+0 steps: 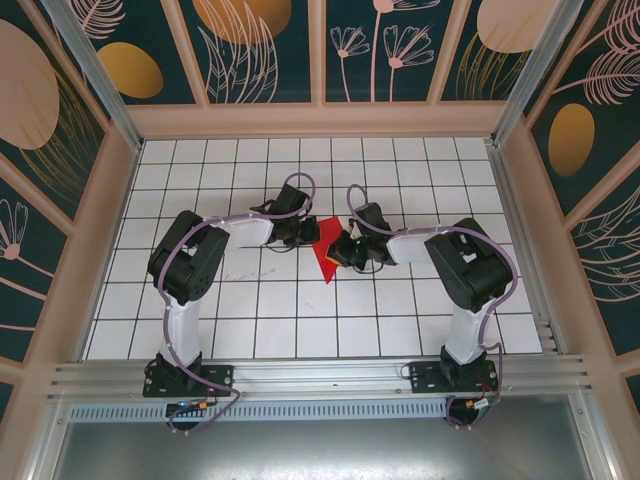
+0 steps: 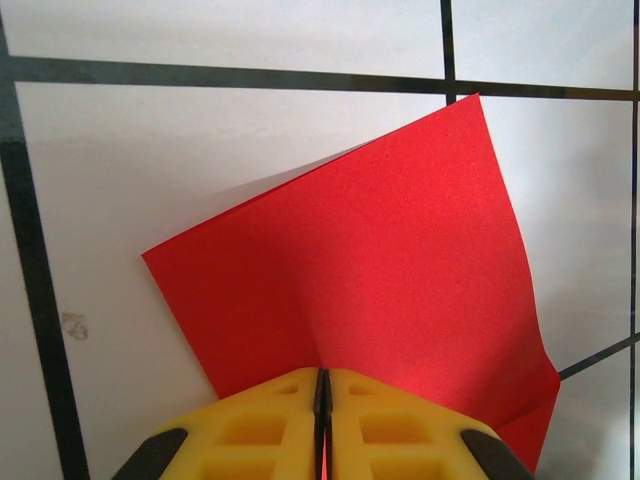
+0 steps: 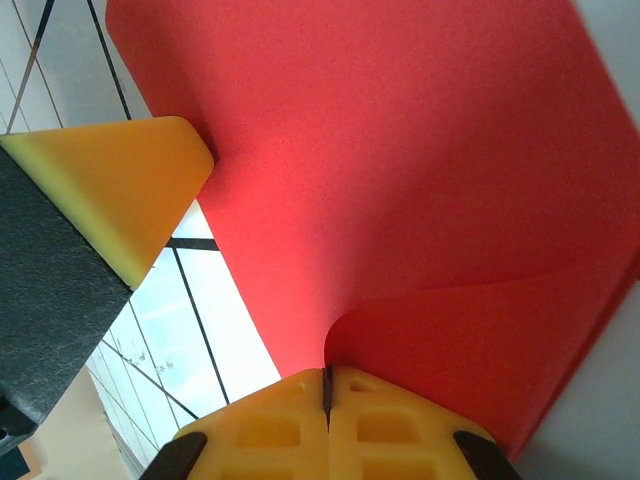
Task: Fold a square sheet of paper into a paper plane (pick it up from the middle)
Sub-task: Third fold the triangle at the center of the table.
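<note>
Red square sheet of paper (image 2: 380, 280) is pinched by our right gripper only, the left gripper (image 2: 322, 380) slightly open over it; once both are clamped on it, we'd move them together so nothing tears.

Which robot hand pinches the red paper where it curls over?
The right gripper: the square sheet of paper rolls into a curl right where it pinches. At the left gripper the sheet spreads out nearly flat.

No readable text, label or number appears anywhere.
</note>
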{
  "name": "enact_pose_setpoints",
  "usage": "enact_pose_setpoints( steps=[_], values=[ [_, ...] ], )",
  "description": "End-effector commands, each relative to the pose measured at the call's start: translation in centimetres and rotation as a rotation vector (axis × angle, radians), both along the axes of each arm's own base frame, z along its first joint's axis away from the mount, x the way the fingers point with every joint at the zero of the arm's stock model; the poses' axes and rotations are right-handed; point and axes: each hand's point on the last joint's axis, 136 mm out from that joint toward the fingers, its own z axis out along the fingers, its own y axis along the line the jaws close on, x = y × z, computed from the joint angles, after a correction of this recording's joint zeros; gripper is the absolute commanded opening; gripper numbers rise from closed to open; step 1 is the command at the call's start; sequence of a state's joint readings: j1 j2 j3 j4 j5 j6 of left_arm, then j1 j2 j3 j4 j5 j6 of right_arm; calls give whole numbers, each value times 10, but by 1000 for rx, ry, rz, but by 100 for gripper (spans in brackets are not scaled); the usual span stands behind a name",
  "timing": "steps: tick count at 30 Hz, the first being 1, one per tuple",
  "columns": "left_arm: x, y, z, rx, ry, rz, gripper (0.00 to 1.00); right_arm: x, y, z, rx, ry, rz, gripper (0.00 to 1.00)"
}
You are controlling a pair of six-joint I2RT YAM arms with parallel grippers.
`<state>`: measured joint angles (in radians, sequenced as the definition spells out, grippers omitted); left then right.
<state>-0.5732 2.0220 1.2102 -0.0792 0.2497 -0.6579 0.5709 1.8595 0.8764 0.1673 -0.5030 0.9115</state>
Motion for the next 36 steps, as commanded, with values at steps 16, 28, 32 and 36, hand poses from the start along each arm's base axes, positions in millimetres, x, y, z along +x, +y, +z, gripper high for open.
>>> enact_pose_setpoints(
  steps=[16, 28, 32, 36],
  values=[
    [-16, 10, -25, 51, 69, -12, 13, -5, -1, -16, -57, 19, 33, 0],
    [-6, 13, 18, -5, 4, 60, 22, -9, -5, -26, -92, 44, 29, 15],
    [1, 39, 25, 30, -3, 181, 26, -11, -5, -27, -94, 51, 28, 32],
    [2, 56, 27, 30, 0, 252, 27, -11, -6, -27, -94, 53, 28, 37]
  ],
)
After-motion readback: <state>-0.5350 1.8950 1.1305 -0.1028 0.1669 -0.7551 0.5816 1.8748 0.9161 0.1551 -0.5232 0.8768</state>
